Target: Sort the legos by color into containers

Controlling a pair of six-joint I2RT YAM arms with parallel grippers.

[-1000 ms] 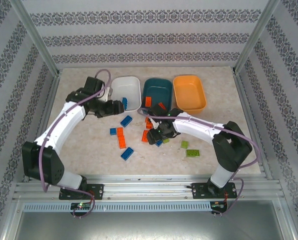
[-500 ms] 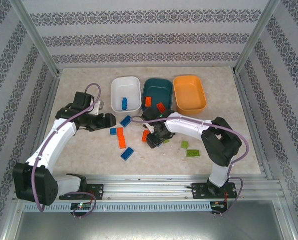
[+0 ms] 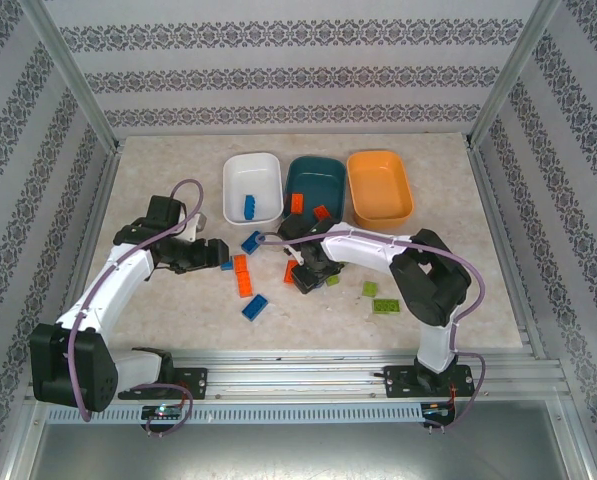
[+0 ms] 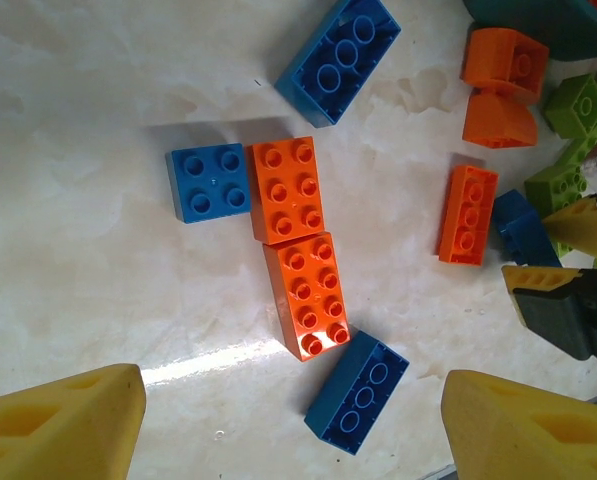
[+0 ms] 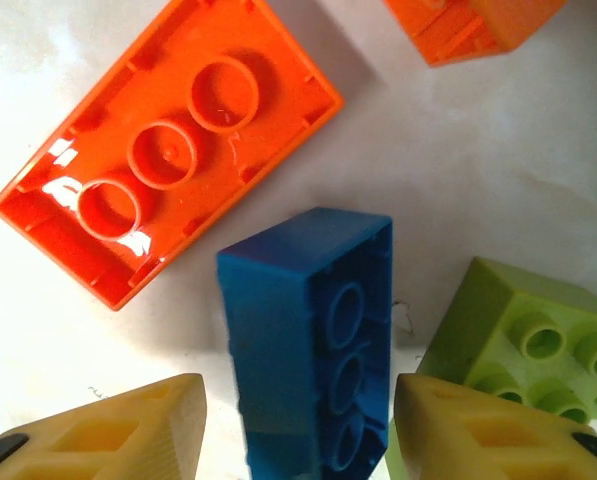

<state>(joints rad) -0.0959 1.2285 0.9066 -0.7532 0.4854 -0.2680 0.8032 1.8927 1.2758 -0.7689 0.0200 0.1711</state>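
Three trays stand in a row at the far side of the surface (image 3: 158, 200): the white tray (image 3: 240, 175) on the left, the teal tray (image 3: 316, 175) in the middle and the orange tray (image 3: 378, 185) on the right. A blue brick (image 3: 249, 207) lies in the white tray, and two orange bricks (image 3: 298, 203) lie at the near end of the teal tray. The other bricks are scattered on the surface on the near side of the trays, between the two arms.

The left tool (image 3: 220, 253) hangs over the left edge of the scatter, its yellow fingers (image 4: 63, 425) spread wide with nothing between them. Below it a small square blue brick (image 4: 210, 182) touches the left side of an orange pair (image 4: 298, 245) laid end to end. A long blue brick (image 4: 340, 58) lies on the far side of the pair and another blue one (image 4: 358, 392) on the near side. A slim orange brick (image 4: 468, 213) lies to the right.

The right tool (image 5: 300, 410) is down in the crowded patch just on the near side of the teal tray. Its fingers (image 5: 108, 430) stand either side of a tipped blue brick (image 5: 313, 320) with its hollow underside showing. They are not pressed onto it; a thin gap shows on one side. An upturned orange brick (image 5: 168, 145) lies just beyond it, and a lime green brick (image 5: 523, 340) sits just beside it, next to one finger. Two more green bricks (image 3: 385, 306) lie on the surface to the right.
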